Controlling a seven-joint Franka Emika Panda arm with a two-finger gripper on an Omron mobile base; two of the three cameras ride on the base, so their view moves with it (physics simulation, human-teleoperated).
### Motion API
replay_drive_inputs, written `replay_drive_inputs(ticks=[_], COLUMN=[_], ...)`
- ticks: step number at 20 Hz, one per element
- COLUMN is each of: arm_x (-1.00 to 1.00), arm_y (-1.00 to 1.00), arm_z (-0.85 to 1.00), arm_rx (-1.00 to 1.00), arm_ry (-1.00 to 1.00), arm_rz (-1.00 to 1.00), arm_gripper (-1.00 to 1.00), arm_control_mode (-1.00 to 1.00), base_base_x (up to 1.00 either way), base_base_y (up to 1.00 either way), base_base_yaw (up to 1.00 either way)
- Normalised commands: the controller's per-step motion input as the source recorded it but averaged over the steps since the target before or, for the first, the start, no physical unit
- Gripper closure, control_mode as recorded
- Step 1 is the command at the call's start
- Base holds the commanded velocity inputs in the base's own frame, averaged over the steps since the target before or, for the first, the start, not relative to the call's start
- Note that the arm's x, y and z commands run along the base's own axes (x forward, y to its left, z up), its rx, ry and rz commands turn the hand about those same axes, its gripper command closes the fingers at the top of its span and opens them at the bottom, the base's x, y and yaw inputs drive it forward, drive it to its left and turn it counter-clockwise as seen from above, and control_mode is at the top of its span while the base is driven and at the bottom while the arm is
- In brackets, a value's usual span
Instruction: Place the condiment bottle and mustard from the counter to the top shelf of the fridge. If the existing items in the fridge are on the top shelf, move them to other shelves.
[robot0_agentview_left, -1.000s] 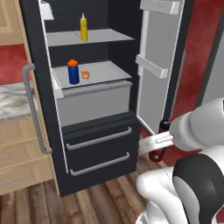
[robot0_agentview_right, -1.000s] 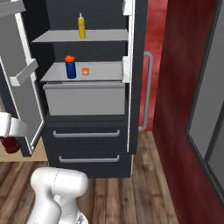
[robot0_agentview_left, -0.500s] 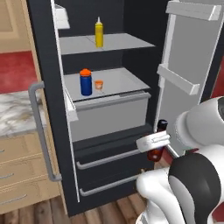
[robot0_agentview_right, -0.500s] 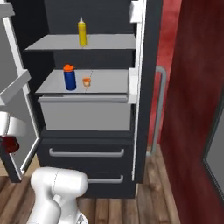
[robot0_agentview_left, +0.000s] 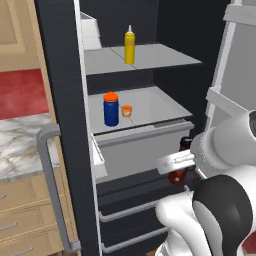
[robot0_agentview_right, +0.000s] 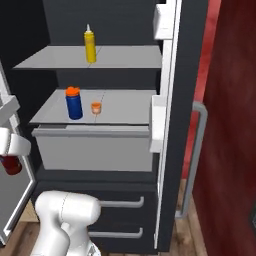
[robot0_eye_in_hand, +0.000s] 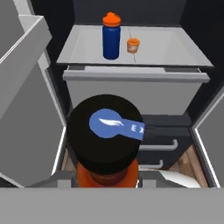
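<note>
Fridge (robot0_agentview_left: 65, 100) stands open, both doors swung wide. Against the frames of half a second and one second ago the whole picture has grown and shifted: the interior now sits larger and nearer in both base views, which reads as the camera base closing in, not as the shelf contents moving.

Mustard (robot0_agentview_left: 129, 45) upright on the top shelf (robot0_agentview_left: 160, 56), toward its far middle (same spot on the plate as in the earlier frames). Seen also from the right base camera at (robot0_agentview_right: 90, 45) on the shelf (robot0_agentview_right: 130, 59).

Blue jar (robot0_agentview_left: 111, 109) with orange lid and the tiny orange cup (robot0_agentview_left: 126, 110) stand just beside each other, apart, on the shelf below (robot0_agentview_left: 155, 107), above the grey drawer front. Their placing on that plate is unchanged. From the hand camera the jar (robot0_eye_in_hand: 111, 36) is left of the cup (robot0_eye_in_hand: 133, 45).

Condiment bottle (robot0_eye_in_hand: 107, 144) is clamped in the gripper (robot0_agentview_left: 180, 165), in front of the fridge at drawer height, well below the top shelf. Hand camera looks down on its black cap with a blue label; the red-brown body shows under it. In the right base view the bottle (robot0_agentview_right: 11, 164) hangs at the far left edge. Finger tips are hidden by the bottle
</note>
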Motion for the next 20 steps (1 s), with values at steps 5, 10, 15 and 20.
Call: replay_drive_inputs(ticks=[5,10,15,20], arm_x=[0.0,0.0,0.0,0.0], arm_y=[0.0,0.0,0.0,0.0], arm_z=[0.0,0.0,0.0,0.0], arm_rx=[0.0,0.0,0.0,0.0], arm_ry=[0.0,0.0,0.0,0.0], arm_rz=[0.0,0.0,0.0,0.0], arm_gripper=[1.0,1.0,1.0,1.0], arm_control_mode=[1.0,1.0,1.0,1.0], base_base_x=[0.54,0.56,0.68,0.78], base_base_y=[-0.14,-0.22,-0.26,-0.17], base_base_yaw=[0.07,0.04,0.05,0.04])
